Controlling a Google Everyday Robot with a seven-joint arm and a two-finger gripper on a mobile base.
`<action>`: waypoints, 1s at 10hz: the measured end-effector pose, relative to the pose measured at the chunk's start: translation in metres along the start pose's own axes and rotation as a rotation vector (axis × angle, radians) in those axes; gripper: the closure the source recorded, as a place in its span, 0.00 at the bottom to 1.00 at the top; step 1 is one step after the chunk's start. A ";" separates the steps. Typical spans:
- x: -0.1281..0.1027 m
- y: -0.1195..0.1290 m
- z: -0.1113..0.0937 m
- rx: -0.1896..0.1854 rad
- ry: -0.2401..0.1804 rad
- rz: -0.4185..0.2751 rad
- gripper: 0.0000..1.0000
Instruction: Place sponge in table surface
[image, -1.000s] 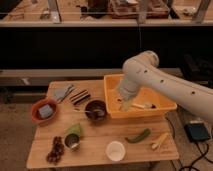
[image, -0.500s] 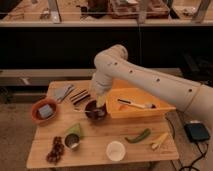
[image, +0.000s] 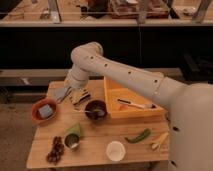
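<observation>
The sponge (image: 45, 111) is a grey-blue square lying inside a red bowl (image: 35, 106) at the left edge of the wooden table (image: 95, 145). My gripper (image: 78, 94) hangs at the end of the white arm over the back left of the table. It is to the right of and behind the red bowl, apart from the sponge. I see nothing held in it.
A grey cloth (image: 62, 92) lies by the gripper. A dark brown bowl (image: 95, 108) stands mid-table and an orange tray (image: 114, 102) with utensils at the back right. In front are a green cup (image: 73, 137), a dark cluster (image: 55, 150), a white cup (image: 115, 150), a green pepper (image: 137, 136) and a yellowish item (image: 160, 141).
The arm has swung left, from above the orange tray past the brown bowl to the back left of the table. The sponge has stayed in the red bowl.
</observation>
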 end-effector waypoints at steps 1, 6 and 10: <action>-0.016 -0.011 0.010 -0.003 -0.022 -0.027 0.35; -0.033 -0.019 0.021 -0.010 -0.041 -0.055 0.35; -0.037 -0.025 0.026 -0.018 -0.007 -0.118 0.35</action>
